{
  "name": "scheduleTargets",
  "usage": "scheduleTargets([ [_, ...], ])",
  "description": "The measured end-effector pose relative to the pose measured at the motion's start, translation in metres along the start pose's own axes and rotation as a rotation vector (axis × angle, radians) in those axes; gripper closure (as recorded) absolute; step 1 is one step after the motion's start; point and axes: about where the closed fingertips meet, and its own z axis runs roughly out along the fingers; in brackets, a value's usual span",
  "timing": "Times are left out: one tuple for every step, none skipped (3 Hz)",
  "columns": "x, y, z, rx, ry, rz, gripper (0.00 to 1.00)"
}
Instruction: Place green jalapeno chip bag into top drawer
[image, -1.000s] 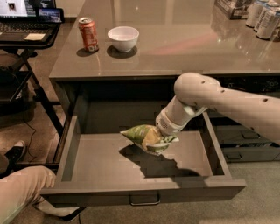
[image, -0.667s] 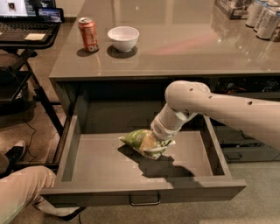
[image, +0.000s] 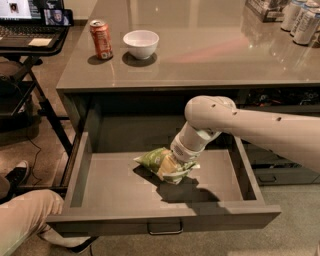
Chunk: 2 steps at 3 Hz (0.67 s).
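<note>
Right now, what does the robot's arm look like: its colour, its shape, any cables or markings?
The arm is cream-white, a smooth thick tube with a rounded joint that bears small dark dots. The wrist is a shorter banded cylinder. No cables or lettering show. The gripper, down in the drawer at the bag, is mostly hidden behind the wrist.

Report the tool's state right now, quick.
Tool: down inside the open top drawer, right at the green jalapeno chip bag; whether it is open, closed or holding the bag cannot be told.
</note>
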Motion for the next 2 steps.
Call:
scheduleTargets([
  [0.0, 0.0, 0.0, 0.0, 0.0, 0.0, 0.0],
  [0.0, 0.0, 0.0, 0.0, 0.0, 0.0, 0.0],
])
